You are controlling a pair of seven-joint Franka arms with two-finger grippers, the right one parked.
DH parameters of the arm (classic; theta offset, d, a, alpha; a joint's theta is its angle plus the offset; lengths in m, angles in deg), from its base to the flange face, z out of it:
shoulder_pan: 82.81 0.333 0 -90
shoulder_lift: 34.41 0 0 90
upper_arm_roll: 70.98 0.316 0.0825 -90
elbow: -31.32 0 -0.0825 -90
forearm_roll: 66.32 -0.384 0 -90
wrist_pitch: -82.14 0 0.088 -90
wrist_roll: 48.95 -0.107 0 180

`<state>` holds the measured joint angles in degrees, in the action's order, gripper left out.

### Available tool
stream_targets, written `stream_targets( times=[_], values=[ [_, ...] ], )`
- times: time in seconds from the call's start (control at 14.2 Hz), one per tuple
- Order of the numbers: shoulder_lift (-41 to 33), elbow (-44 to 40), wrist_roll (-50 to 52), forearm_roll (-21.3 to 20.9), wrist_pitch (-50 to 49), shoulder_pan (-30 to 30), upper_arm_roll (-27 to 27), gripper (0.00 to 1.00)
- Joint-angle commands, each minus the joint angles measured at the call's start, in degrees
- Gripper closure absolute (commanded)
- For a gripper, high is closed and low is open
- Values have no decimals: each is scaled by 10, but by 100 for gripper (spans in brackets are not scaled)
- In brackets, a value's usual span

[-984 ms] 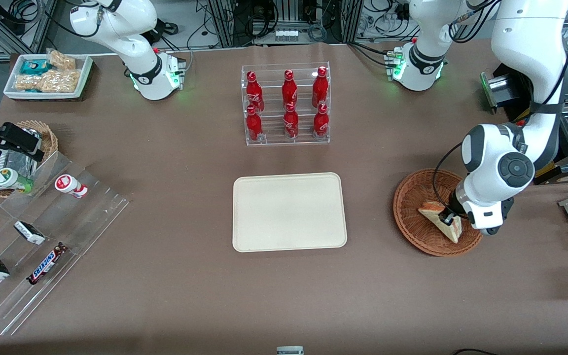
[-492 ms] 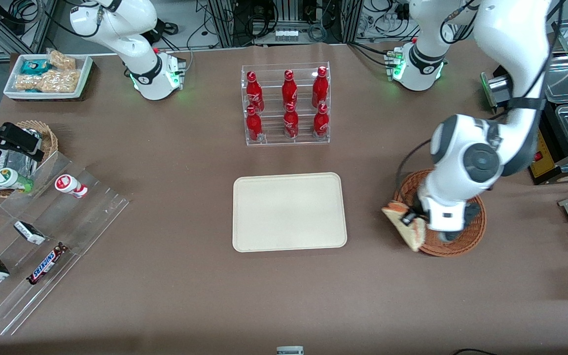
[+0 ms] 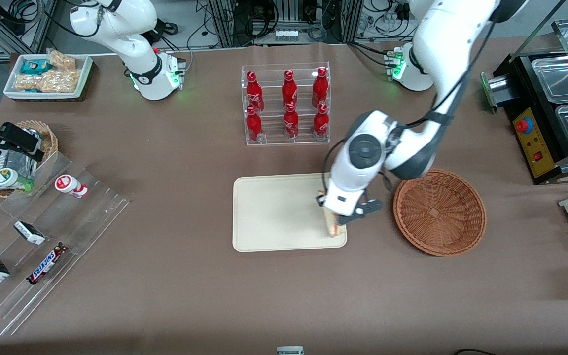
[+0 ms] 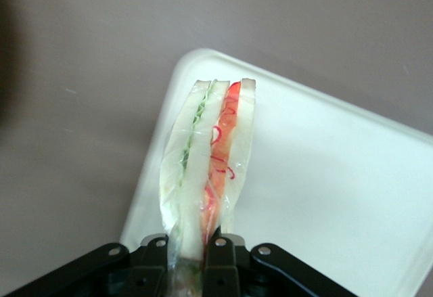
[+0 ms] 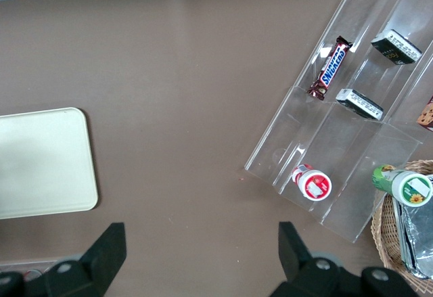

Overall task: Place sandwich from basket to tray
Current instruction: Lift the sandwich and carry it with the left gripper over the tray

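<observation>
My left gripper [image 3: 336,217] hangs over the edge of the cream tray [image 3: 274,212] nearest the basket, shut on the sandwich [image 3: 332,228]. The wrapped wedge points down toward the tray's corner nearest the front camera. In the left wrist view the sandwich [image 4: 210,155] shows pale bread with green and red filling, pinched at its base between the black fingers [image 4: 220,260], my gripper [image 4: 188,263] above the tray's rim [image 4: 203,57]. The reddish-brown wicker basket [image 3: 439,212] stands beside the tray with nothing in it.
A clear rack of red bottles [image 3: 286,106] stands farther from the front camera than the tray. Toward the parked arm's end lie a clear stepped display [image 3: 42,236] with snack bars, a small tan basket [image 3: 15,153] and a white tray of snacks [image 3: 47,74]. A black appliance [image 3: 555,103] sits at the working arm's end.
My gripper lifted the sandwich out of the basket and carried it sideways to above the tray's near edge. The basket now stands bare.
</observation>
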<state>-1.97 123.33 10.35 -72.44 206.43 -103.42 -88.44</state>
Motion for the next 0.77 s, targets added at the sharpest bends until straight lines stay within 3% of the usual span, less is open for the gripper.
stream_targets(
  times=[0.0, 0.56, 0.7],
  values=[
    [58, -74, 0, -27, -6, -42, 5, 92],
    [113, -124, 1, -57, 9, -100, 6, 91],
    [122, -122, 8, -84, 9, -107, 7, 89]
  ],
)
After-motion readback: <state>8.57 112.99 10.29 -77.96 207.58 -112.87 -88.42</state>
